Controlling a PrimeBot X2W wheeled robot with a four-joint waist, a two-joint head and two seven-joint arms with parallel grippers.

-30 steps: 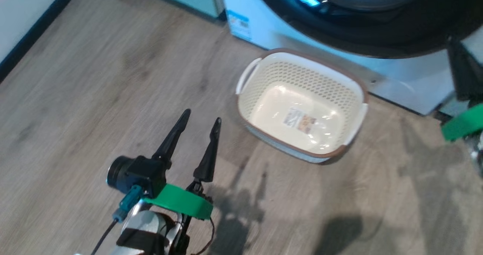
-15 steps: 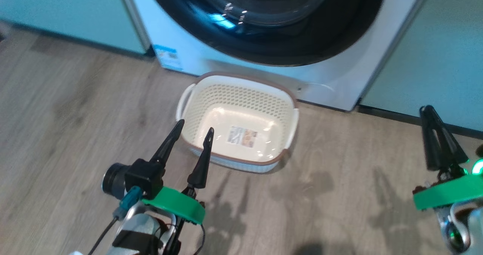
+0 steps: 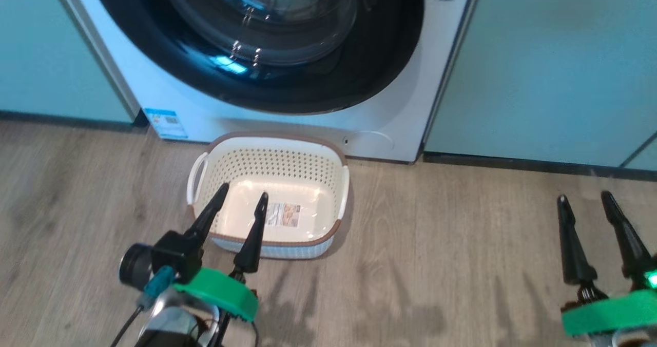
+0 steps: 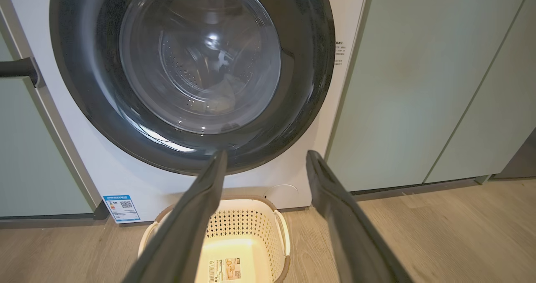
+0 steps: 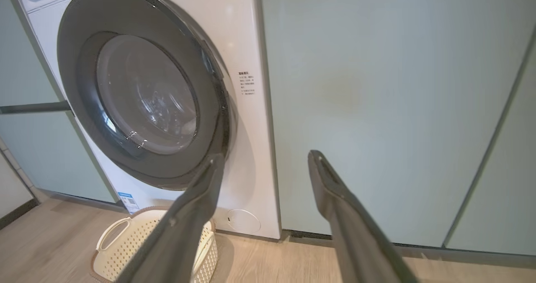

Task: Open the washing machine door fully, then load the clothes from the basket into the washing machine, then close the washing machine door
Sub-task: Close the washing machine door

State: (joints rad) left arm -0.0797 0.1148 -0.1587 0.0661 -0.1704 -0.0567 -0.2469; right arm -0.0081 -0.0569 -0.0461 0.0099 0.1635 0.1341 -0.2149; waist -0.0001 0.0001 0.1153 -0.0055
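The white washing machine point(image 3: 395, 116) stands ahead, and its door point(image 3: 359, 75), with a black rim and bulging glass, stands slightly ajar. On the floor before it sits the cream basket point(image 3: 267, 157), holding nothing but its label sticker. The clothes show faintly through the door glass. My left gripper point(image 3: 244, 190) hangs open over the basket's near edge, nothing between its fingers. Far off at the lower right, my right gripper point(image 3: 585, 196) is open over bare floor. The left wrist view has the left gripper point(image 4: 266, 153) facing the door point(image 4: 192, 57) and the basket point(image 4: 251, 224). The right gripper point(image 5: 266, 154) points at the machine's right edge.
Pale green cabinets flank the machine, one to the right point(image 3: 539, 64) and one to the left point(image 3: 46, 54). A blue sticker point(image 3: 163, 122) and a round service flap point(image 3: 377, 140) mark the washer's lower front. Wooden floor point(image 3: 436, 265) stretches between my grippers.
The head camera has swung, bringing the washer and the basket toward the middle. My right gripper's fingers, together before, now stand apart. The left gripper stays open.
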